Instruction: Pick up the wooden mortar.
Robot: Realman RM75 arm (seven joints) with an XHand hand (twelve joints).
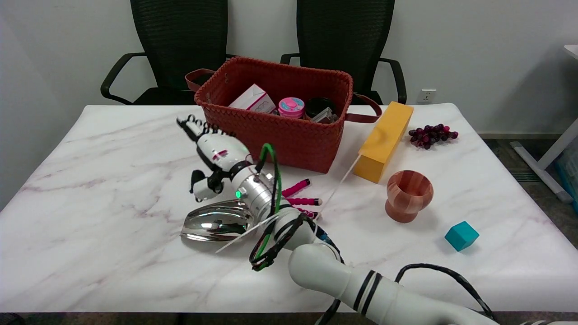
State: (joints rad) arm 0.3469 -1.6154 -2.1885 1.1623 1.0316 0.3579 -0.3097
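Observation:
The wooden mortar (408, 195), a striped brown cup on a round foot, stands upright on the marble table (90, 234) at the right. My right hand (212, 151) hovers far to its left, near the front left corner of the red basket (275, 122). Its fingers are stretched out and apart, and it holds nothing. The white arm runs from the lower right across the table's middle.
A shiny metal scoop (214, 223) lies under the wrist, with pink-handled tools (300, 198) beside it. A yellow block (384, 140) leans near the basket; dark grapes (431, 134) lie behind the mortar, a teal cube (461, 235) in front of it. Two black chairs stand behind the table.

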